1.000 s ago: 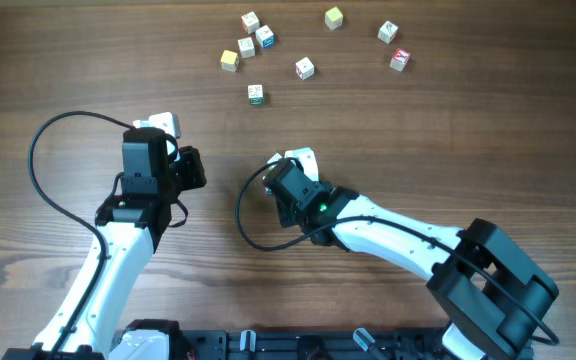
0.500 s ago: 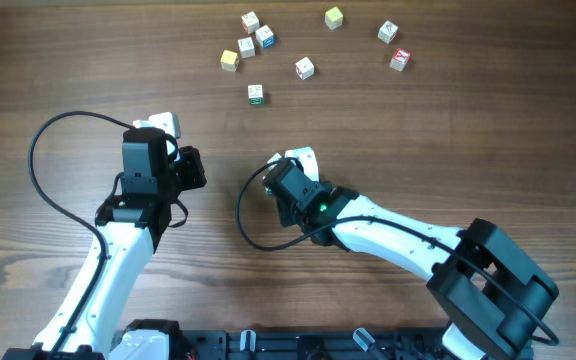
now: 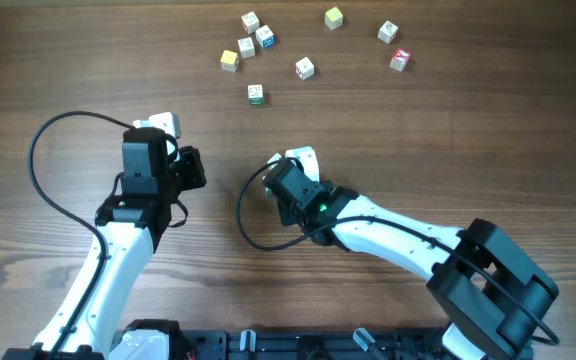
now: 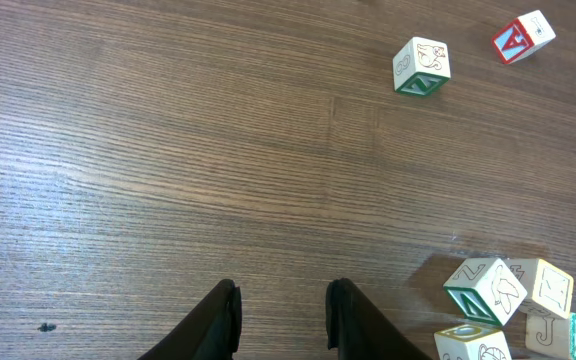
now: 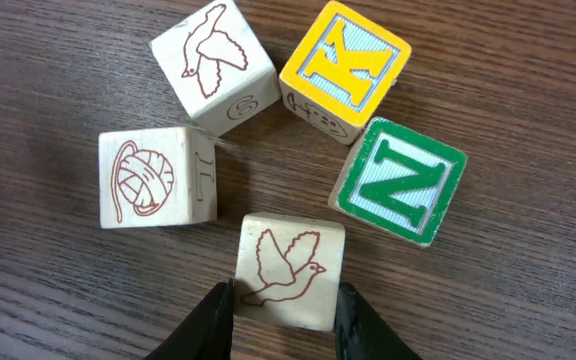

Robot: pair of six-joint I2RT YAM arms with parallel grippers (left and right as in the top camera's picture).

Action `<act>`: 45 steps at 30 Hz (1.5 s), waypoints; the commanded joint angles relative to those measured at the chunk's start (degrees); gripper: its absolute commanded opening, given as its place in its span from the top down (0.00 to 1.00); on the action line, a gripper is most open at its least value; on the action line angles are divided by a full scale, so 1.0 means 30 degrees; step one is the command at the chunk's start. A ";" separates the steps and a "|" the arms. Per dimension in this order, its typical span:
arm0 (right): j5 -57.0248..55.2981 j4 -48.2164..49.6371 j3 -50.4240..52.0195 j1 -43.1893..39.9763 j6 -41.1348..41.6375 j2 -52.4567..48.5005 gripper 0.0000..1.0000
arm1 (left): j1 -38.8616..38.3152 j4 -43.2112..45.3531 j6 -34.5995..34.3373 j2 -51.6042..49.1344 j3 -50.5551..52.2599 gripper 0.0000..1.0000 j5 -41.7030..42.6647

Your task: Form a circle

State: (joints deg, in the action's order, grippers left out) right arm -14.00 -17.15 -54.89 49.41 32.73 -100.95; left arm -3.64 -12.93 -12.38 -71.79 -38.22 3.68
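WRIST-CAMERA VIEW: The right end effector (image 5: 286, 292) clasps a white wooden bird-drawing cube (image 5: 290, 262), just beside the green wooden "N" cube (image 5: 400, 193), in a ring of 5 small wooden letter cubes (image 5: 153, 190) on the brown wood-grain surface (image 5: 48, 80). The left end effector (image 4: 284, 292) hangs released and empty, well apart from the "N" cube.

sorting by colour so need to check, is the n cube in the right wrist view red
No, the N cube has a whitish face with a green letter and border, next to the yellow K cube.
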 commanded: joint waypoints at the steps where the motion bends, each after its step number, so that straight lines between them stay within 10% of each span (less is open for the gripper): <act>1: 0.0087 0.0015 0.0036 -0.0051 -0.0561 -0.0342 0.70 | 0.0036 0.0000 -0.0036 -0.0124 -0.0138 0.69 -0.0102; 39: -0.0066 0.0415 0.0036 -0.0051 -0.2404 -0.0342 0.66 | 0.0036 0.0000 -0.0036 -0.0124 -0.0138 0.68 -0.0102; 45: -0.0066 0.0124 0.0036 -0.0051 -0.2397 -0.0342 0.54 | 0.0036 0.0000 -0.0036 -0.0124 -0.0138 0.67 -0.0109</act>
State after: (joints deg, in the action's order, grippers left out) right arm -14.00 -16.32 -54.89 49.41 26.22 -100.95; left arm -3.64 -12.93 -12.38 -71.79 -38.22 3.68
